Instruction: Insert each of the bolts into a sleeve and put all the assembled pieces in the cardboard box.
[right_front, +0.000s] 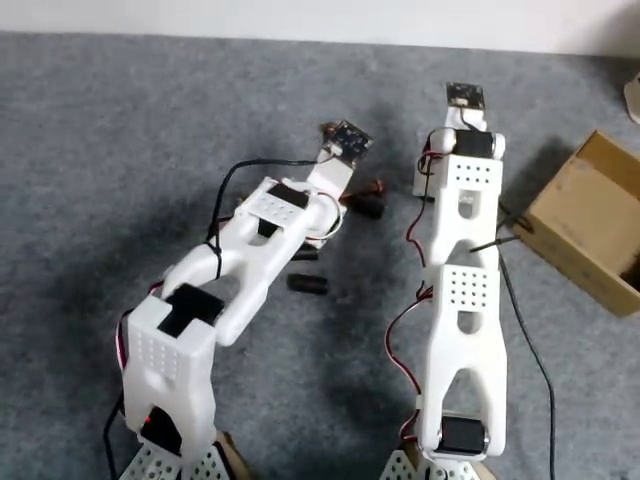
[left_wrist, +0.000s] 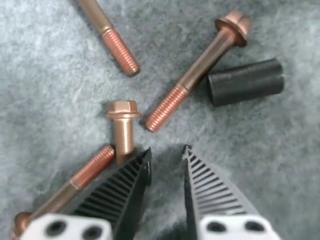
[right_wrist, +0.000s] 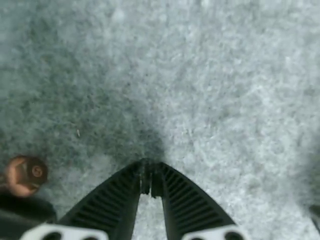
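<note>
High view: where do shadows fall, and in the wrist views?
High view: soft shadows on the mat beside the left arm and the cardboard box. Right wrist view: a dark patch before the right gripper. Left wrist view: even light, faint sheen on the bolts.

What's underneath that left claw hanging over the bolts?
Bare grey carpet shows between the open fingers of the left gripper. A short bolt lies beside one finger, its tip hidden under the fingertip. What the fingers themselves cover cannot be seen.
</note>
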